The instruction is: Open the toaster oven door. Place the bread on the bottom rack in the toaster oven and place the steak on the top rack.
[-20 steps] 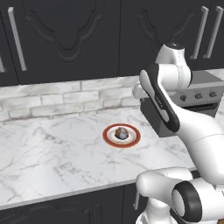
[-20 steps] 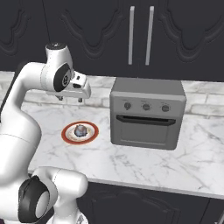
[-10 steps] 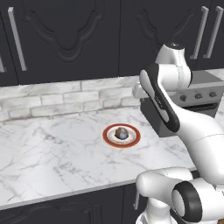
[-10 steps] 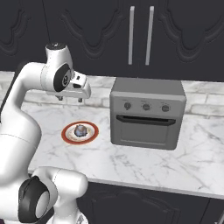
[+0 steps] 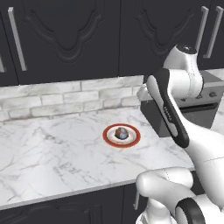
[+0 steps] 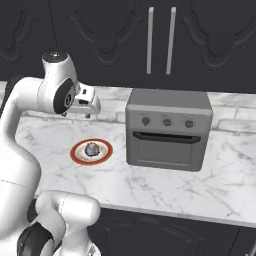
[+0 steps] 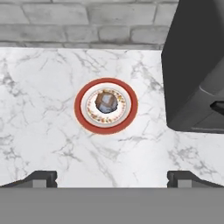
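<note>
Marble counter (image 7: pixel 43 109) bears a red-rimmed plate (image 7: pixel 78 106) with brownish-grey bread (image 7: pixel 106 101); fingers (image 7: pixel 41 178) spread wide, empty.

arm: raised, elbow bent | gripper (image 6: pixel 88 114): pointing down | fingers (image 7: pixel 41 178): spread wide, empty
</note>
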